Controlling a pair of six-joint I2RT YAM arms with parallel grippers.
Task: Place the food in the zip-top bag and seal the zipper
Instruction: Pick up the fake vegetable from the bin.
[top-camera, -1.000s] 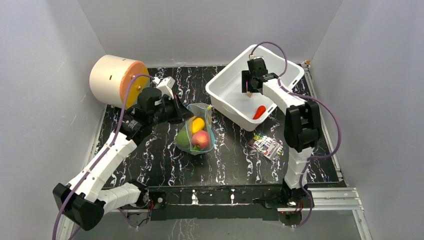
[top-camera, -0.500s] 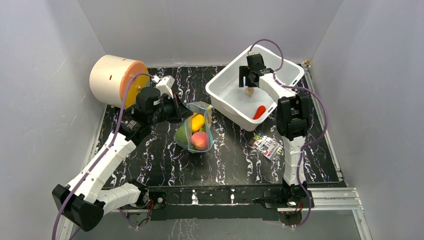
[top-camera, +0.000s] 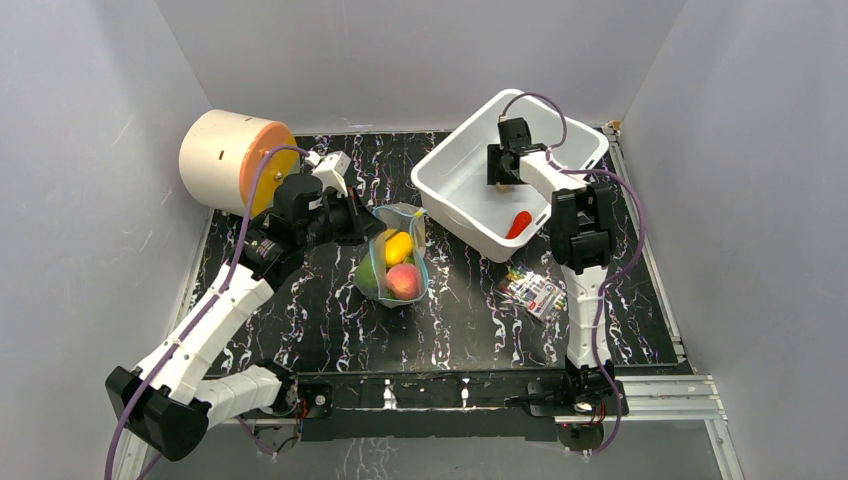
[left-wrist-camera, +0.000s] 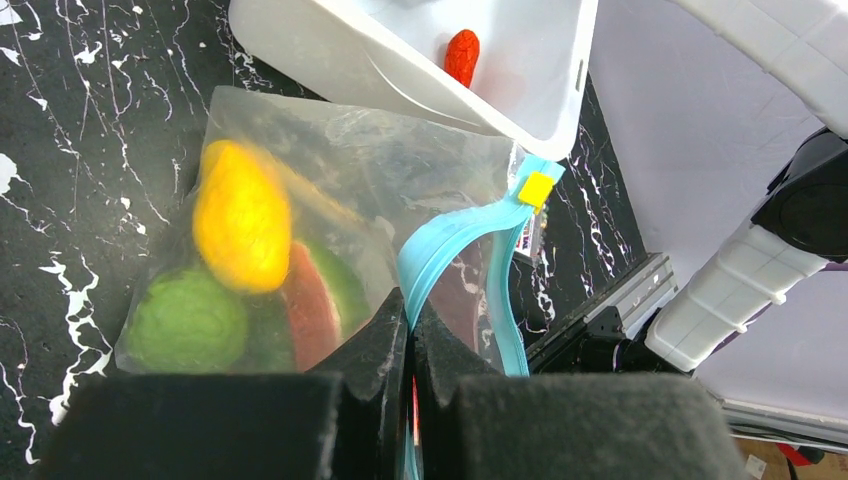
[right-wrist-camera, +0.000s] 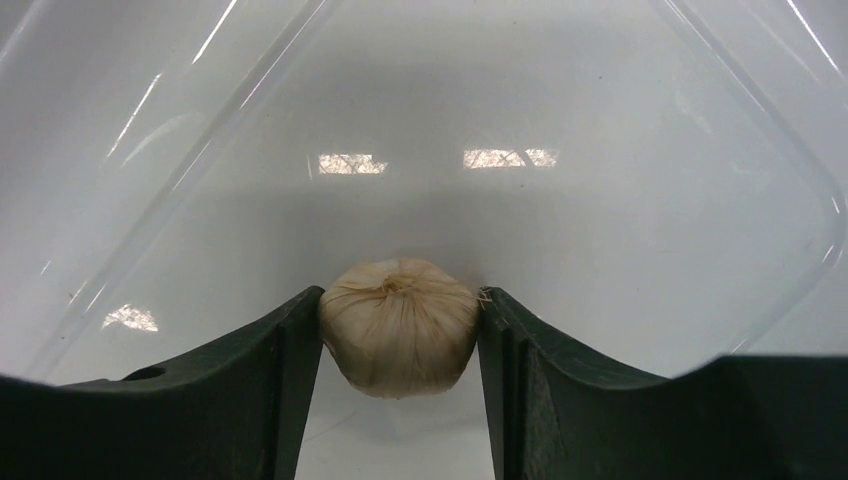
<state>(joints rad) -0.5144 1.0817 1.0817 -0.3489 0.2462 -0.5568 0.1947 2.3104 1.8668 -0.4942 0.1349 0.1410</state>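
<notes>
both sides of a cream garlic bulb (right-wrist-camera: 400, 325) pinched by the right gripper (right-wrist-camera: 402, 305), fingers (right-wrist-camera: 290, 340) flush against it, low inside the white bin (top-camera: 450, 195) at the far right of the surface (top-camera: 330, 330). lifted or resting on the bin floor: cannot tell. nearer in the same bin, by its near wall, a red food (top-camera: 518, 223), lying loose and apart from the gripper. out on the surface, near and just right of the bin, a flat printed packet (top-camera: 533, 292).

left gripper (left-wrist-camera: 410, 325) closed tight on the mouth edge of the zip-top bag (left-wrist-camera: 400, 170), right at the blue-teal zipper (left-wrist-camera: 450, 240). strip parted, mouth open, small yellow tab (left-wrist-camera: 536, 187) at the strip's far end. bag at mid-surface, just left of the bin, far corner close against the bin wall. inside, packed touching: a yellow food (left-wrist-camera: 242, 228), a green food (left-wrist-camera: 188, 325), a red-pink food (left-wrist-camera: 310, 315).

far left, on its side, a cream cylinder (top-camera: 235, 160) with an orange face.
</notes>
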